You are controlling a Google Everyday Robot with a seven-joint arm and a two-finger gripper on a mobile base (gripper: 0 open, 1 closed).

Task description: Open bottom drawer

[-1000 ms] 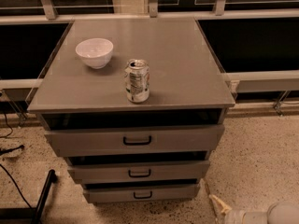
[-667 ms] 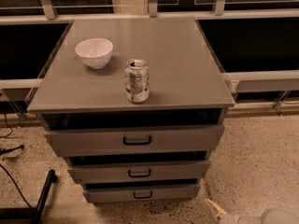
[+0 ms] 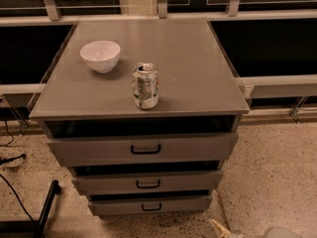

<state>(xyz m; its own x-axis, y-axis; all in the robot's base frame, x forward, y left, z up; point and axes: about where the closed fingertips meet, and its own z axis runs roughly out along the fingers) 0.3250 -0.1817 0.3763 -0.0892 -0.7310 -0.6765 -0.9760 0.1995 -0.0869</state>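
Note:
The grey cabinet has three drawer fronts, one under the other. The bottom drawer [image 3: 173, 204] is the narrowest and lowest, with a small black bar handle [image 3: 151, 207]; it looks closed. Only a pale tip of my gripper [image 3: 219, 228] shows at the bottom edge of the camera view, low and to the right of the bottom drawer and apart from it. A bit of the white arm [image 3: 280, 232] shows beside it.
The mid-sized drawer [image 3: 188, 180] and the widest top drawer [image 3: 198, 147] sit above. A white bowl [image 3: 100, 55] and a dented can [image 3: 145, 86] stand on the cabinet top [image 3: 198, 58]. A black bar [image 3: 45, 207] and cables lie on the floor at left. Speckled floor [image 3: 277, 172] at right.
The gripper and arm have sunk toward the bottom edge of the view, so less of them shows. The drawers, bowl and can have not moved.

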